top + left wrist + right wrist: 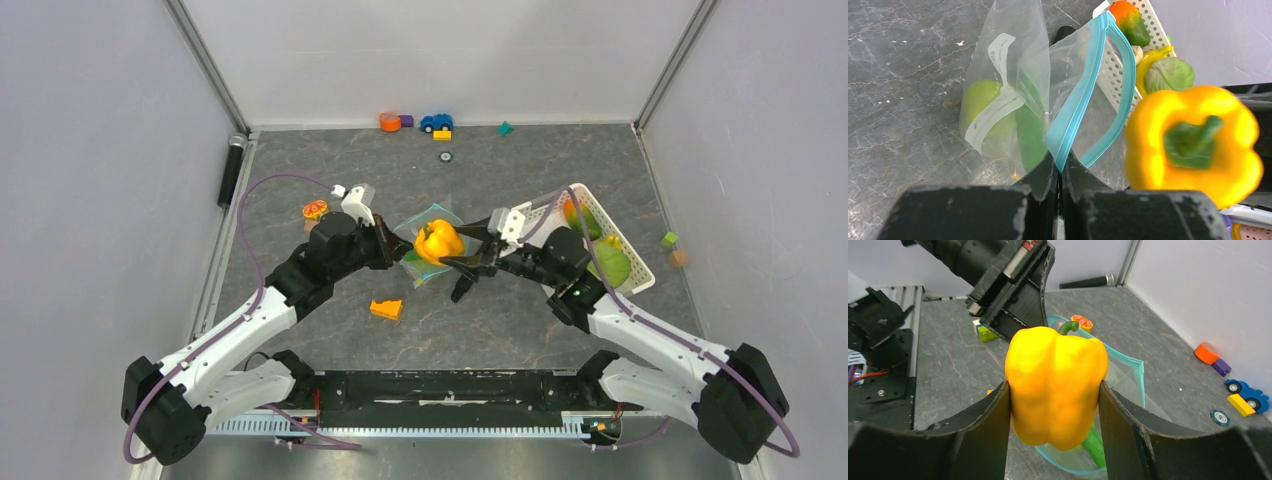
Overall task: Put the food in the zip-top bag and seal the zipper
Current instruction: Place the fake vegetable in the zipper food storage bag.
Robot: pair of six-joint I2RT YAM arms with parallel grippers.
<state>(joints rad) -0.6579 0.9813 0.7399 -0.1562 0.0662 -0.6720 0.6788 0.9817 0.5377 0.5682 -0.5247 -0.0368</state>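
From above, the pepper (438,241) covers most of the bag (414,230). Inside the bag, green food (979,102) shows only as blurs through the plastic. Behind the bag, the basket (1160,27) is cut off by the picture's top edge.

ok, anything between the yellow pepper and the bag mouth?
Nothing visible. The right hand holds the yellow pepper right at the open mouth of the zip-top bag, while the left hand pinches the zipper. A green fruit and a pod lie deeper inside.
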